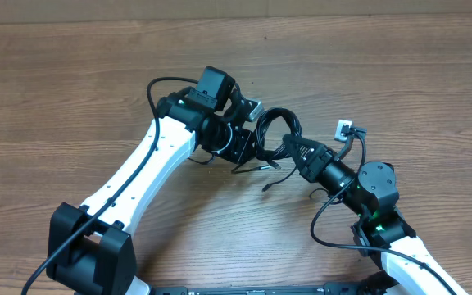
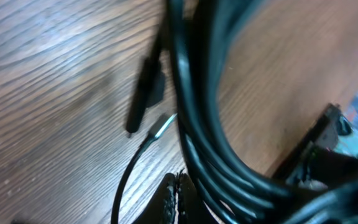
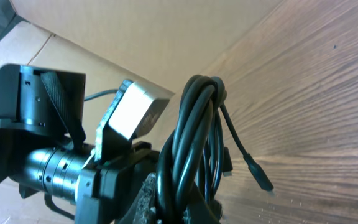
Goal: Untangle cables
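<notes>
The cables [image 1: 279, 123] are a coiled bundle of thin black cords, held above the wooden table between both arms. My right gripper [image 1: 292, 154] comes in from the lower right. In the right wrist view its jaws [image 3: 185, 199] are shut on the bundle's [image 3: 194, 130] lower part, and a loose plug end [image 3: 260, 174] hangs to the right. My left gripper [image 1: 256, 147] sits against the bundle's left side. In the left wrist view its fingers [image 2: 179, 199] are pressed together, and the cords [image 2: 197, 112] run just right of them. A black plug [image 2: 140, 99] and a silver-tipped plug [image 2: 163, 126] dangle nearby.
A small white camera [image 1: 344, 129] sits on a bracket on the right arm. Loose strand ends [image 1: 269, 187] hang above the table below the grippers. A cardboard wall [image 3: 135, 37] stands at the table's far edge. The left arm's body [image 3: 48, 168] is close to my right gripper.
</notes>
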{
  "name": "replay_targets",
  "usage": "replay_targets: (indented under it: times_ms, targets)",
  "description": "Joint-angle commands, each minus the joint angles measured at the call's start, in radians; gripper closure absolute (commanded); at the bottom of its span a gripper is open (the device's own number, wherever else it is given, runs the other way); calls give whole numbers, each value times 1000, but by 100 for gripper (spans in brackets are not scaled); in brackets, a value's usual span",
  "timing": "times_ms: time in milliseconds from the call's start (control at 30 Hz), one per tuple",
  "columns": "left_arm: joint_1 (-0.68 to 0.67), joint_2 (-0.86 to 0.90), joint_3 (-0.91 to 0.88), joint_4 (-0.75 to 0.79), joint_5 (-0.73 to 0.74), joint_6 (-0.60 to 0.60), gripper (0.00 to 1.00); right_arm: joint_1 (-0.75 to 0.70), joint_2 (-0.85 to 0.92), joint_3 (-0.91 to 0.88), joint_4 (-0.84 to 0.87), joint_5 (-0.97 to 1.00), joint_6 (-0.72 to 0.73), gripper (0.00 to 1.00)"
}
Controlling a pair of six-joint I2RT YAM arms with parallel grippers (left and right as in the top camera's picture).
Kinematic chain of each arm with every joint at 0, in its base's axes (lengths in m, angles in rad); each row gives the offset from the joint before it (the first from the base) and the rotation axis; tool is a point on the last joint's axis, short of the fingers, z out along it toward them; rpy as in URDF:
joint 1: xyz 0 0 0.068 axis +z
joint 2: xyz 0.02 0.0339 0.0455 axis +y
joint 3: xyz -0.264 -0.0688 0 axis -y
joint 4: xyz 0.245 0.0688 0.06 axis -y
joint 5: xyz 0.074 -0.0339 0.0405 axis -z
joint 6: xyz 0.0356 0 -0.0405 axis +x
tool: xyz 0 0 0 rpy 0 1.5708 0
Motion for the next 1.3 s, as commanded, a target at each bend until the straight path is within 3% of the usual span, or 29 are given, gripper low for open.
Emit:
replay_targets:
  times_ms: [0,133,233,400,500,567,733,967,1167,1267]
  targets:
    - [-5,14,17,-6,154,132,89,-2,-5,3,18,38,-15,96]
    - [23,14,18,-5,-1,126,78,-2,-5,3,-13,-10,-87,96]
    - [69,12,20,2,-6,128,67,-2,-5,3,-91,-15,-109,96]
    - [136,12,35,21,-1,127,32,-2,-5,3,-128,-90,-183,96]
    - [185,12,48,52,114,146,15,-2,-5,3,-106,-200,-243,96]
    - [207,13,47,75,247,200,11,-2,-5,3,-84,-280,-267,96]
    - [224,13,47,68,475,350,10,-2,-5,3,1,-426,-264,96]
    - [223,13,47,-79,538,586,24,-2,-5,3,23,-439,-254,96]
    - [224,13,47,-148,615,706,36,-2,-5,3,23,-439,-254,96]
    - [220,13,45,-152,617,711,41,-2,-5,3,35,-440,-231,96]
